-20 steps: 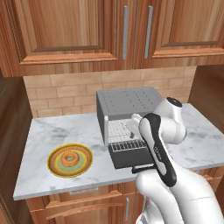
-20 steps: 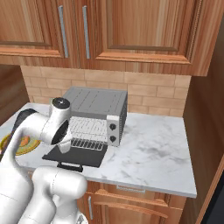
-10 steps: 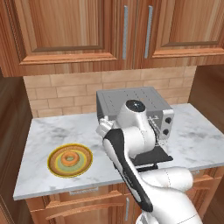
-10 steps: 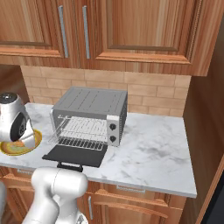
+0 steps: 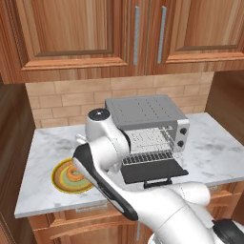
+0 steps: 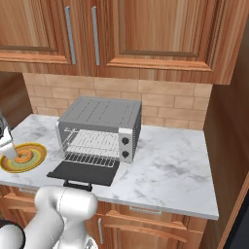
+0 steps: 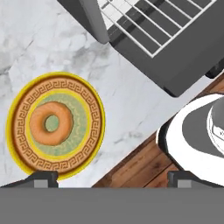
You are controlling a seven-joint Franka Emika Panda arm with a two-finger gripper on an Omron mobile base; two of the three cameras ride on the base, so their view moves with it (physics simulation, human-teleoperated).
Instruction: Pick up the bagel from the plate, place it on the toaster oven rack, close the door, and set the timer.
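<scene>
The bagel (image 7: 51, 124) lies flat in the green centre of the plate (image 7: 94, 98), a golden-brown ring with the plate's green showing through its hole. In the hand view it sits above and a little to the right of one dark fingertip (image 7: 40, 178) at the lower left, with the other fingertip far off at the lower right; the gripper (image 7: 113, 179) is spread wide, holds nothing, and touches neither bagel nor plate. The midpoint between the tips falls over the worktop's front edge, to one side of the plate, so the bagel lies off towards one finger and not between the two.

The plate rests on the marble worktop (image 6: 175, 170) well apart from the toaster oven (image 6: 99, 127), on the oven's left as the base cameras see it. In the right base view the bagel (image 6: 23, 156) shows on the plate (image 6: 34, 158) near the picture's left edge. In the left base view the plate (image 5: 64, 177) is partly hidden behind the white arm.

The door (image 6: 83, 172) hangs fully open, lying flat in front of the oven with its black bar handle at the near edge. The toaster oven rack (image 6: 87, 158) is drawn partly out over the door and carries nothing.
</scene>
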